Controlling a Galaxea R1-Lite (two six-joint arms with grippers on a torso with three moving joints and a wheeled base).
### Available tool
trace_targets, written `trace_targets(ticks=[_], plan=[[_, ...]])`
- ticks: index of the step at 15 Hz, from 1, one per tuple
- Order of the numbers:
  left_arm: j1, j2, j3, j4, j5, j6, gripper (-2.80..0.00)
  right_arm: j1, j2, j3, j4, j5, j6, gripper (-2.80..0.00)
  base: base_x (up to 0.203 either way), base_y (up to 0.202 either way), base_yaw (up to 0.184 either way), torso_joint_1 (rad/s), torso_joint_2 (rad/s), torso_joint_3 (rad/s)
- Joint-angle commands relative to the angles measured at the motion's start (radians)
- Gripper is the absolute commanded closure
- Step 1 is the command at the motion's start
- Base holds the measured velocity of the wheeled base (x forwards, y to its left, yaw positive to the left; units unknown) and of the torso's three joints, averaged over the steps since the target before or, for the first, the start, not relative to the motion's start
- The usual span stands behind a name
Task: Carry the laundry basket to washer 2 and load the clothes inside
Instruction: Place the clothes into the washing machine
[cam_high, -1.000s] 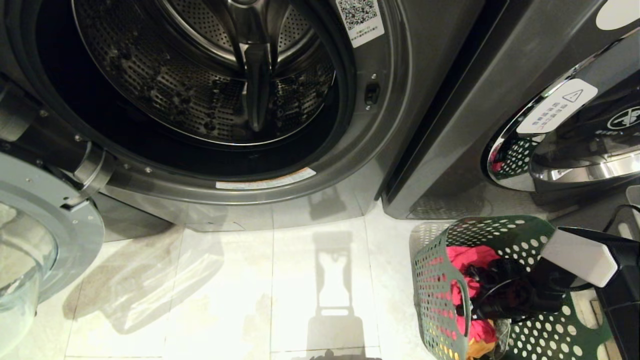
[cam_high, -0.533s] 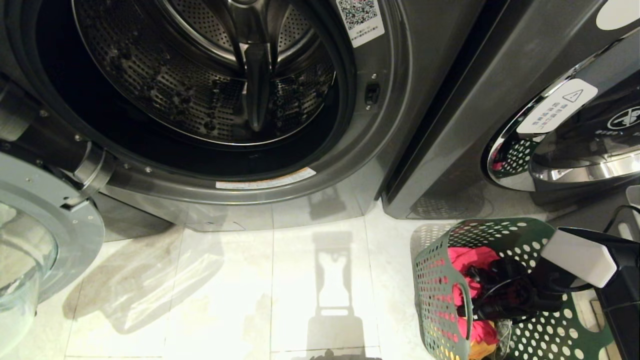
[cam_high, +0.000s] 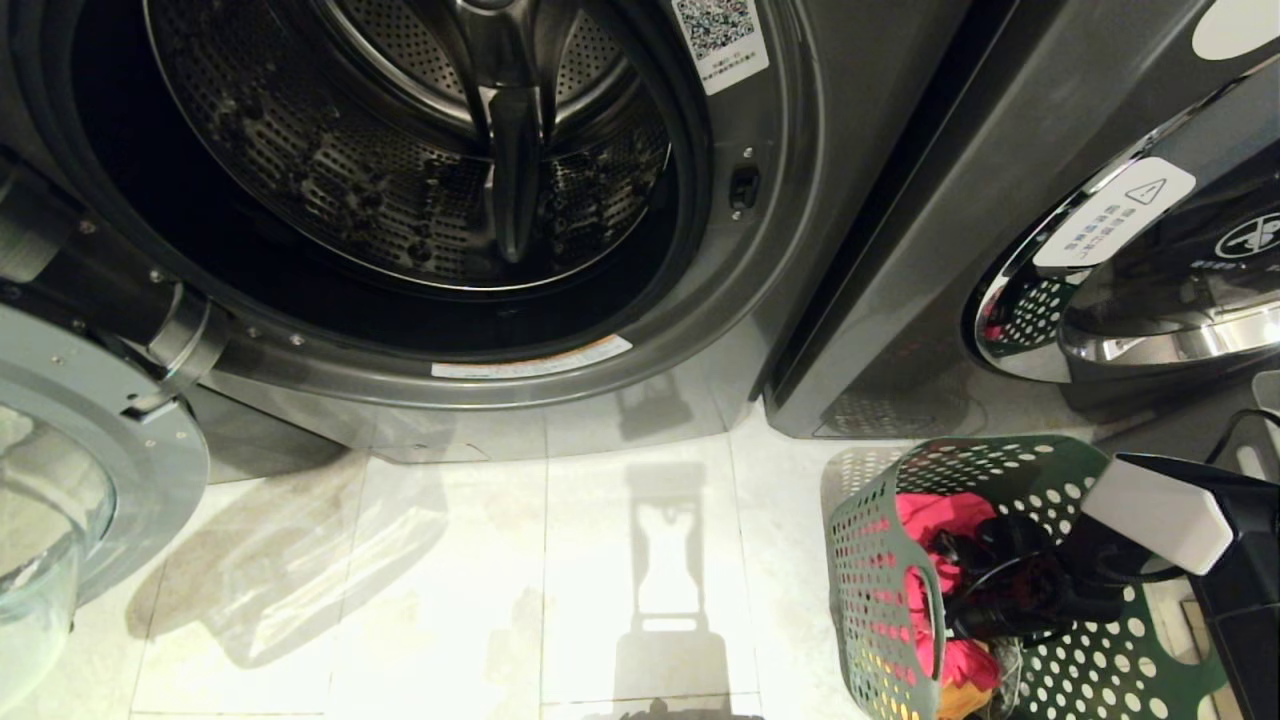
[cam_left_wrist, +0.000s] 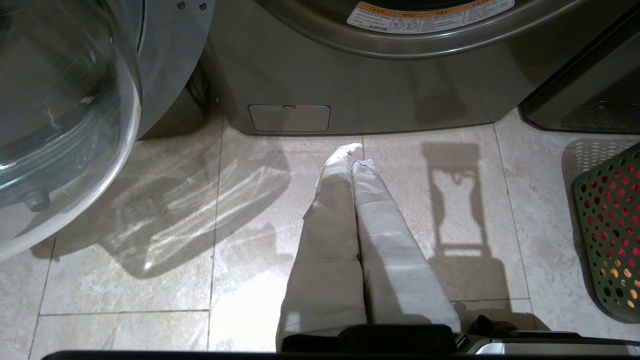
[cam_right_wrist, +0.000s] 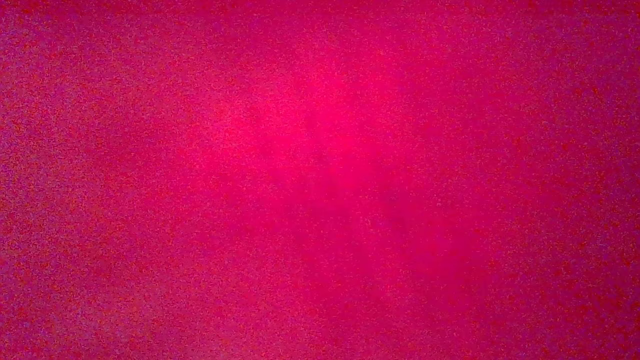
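The right hand (cam_high: 985, 590) is sunk into the green perforated laundry basket (cam_high: 880, 600), among the clothes (cam_high: 930, 515); whether its fingers are spread or closed cannot be told, since they are buried in the pile, and the right wrist view is filled entirely by pink-red fabric (cam_right_wrist: 320, 180). The basket stands on the tiled floor (cam_high: 450, 580). Pink-red cloth is seen around the hand, with a patch of yellow-orange cloth (cam_high: 960, 700) below it; the number of garments cannot be counted. The left hand (cam_left_wrist: 352, 160) is held low over the floor, well apart from the basket, with its two white-wrapped fingers pressed together and nothing between them. Beyond the hands, two washers are seen. The nearer-left washer (cam_high: 780, 200) stands with its glass door (cam_high: 60, 480) swung open, and its perforated drum (cam_high: 400, 200) shows only bare metal. Behind the basket stands the second washer (cam_high: 1000, 200), with its door (cam_high: 1150, 280) closed.
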Motion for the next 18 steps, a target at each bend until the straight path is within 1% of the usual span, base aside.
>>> trace_targets(ticks=[1,4,6,10,13,18], plan=[[0.0,0.001,0.04,-0.001,0.0,-0.001,0.0,0.0,-0.005,-0.002,-0.001,0.001,0.0,0.0,0.0,0.0,0.0,0.0,0.0,0.0],[0.0,0.001,0.04,-0.001,0.0,-0.001,0.0,0.0,-0.019,0.002,0.004,-0.001,0.0,0.0,0.0,0.0,0.0,0.0,0.0,0.0],[0.0,0.001,0.04,-0.001,0.0,-0.001,0.0,-0.001,-0.051,0.011,0.031,-0.002,0.0,0.0,0.0,0.0,0.0,0.0,0.0,0.0],[0.0,0.001,0.04,-0.001,0.0,-0.001,0.0,-0.002,-0.206,0.044,0.181,0.004,0.002,0.0,0.0,0.0,0.0,0.0,0.0,0.0],[0.0,0.001,0.04,-0.001,0.0,-0.001,0.0,-0.002,-0.333,0.119,0.24,0.033,0.004,0.0,0.0,0.0,0.0,0.0,0.0,0.0],[0.0,0.002,0.04,-0.001,0.0,-0.001,0.0,-0.002,-0.557,0.306,0.262,0.053,0.006,0.0,0.0,0.0,0.0,0.0,0.0,0.0]])
